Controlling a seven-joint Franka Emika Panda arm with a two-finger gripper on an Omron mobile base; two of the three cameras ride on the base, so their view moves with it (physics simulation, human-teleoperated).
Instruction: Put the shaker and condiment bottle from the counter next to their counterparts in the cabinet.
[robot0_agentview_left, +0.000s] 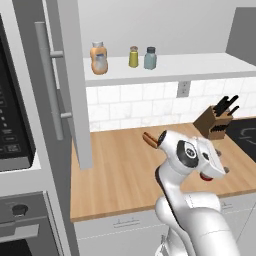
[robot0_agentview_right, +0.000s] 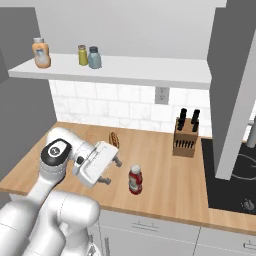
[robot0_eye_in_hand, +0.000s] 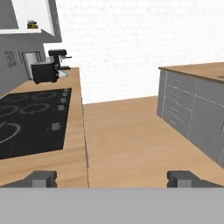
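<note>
The pale blue-grey shaker (robot0_agentview_left: 150, 58) (robot0_agentview_right: 94, 57) stands on the cabinet's white shelf (robot0_agentview_left: 200, 65) (robot0_agentview_right: 145, 70), right beside the yellow-green shaker (robot0_agentview_left: 133, 56) (robot0_agentview_right: 82, 55). The plump orange bottle (robot0_agentview_left: 99, 58) (robot0_agentview_right: 41, 53) stands further left on the same shelf. The red condiment bottle (robot0_agentview_right: 135, 179) stands upright near the front of the wooden counter (robot0_agentview_left: 115, 170) (robot0_agentview_right: 165, 170); in the left base view the arm hides all but a red sliver (robot0_agentview_left: 206, 176). My gripper (robot0_agentview_right: 113, 171) (robot0_agentview_left: 222, 168) (robot0_eye_in_hand: 113, 179) hovers high above the counter's front edge, well above the bottle, open, empty and not touching it.
The grey cabinet door (robot0_agentview_left: 70, 75) stands open with its bar handle (robot0_agentview_left: 50, 80); another door (robot0_agentview_right: 235, 75) hangs at the right. A knife block (robot0_agentview_left: 216, 120) (robot0_agentview_right: 186, 137) and a brown item (robot0_agentview_left: 149, 139) (robot0_agentview_right: 114, 139) sit at the back. A black cooktop (robot0_agentview_right: 230, 175) (robot0_eye_in_hand: 30, 122) lies at the right.
</note>
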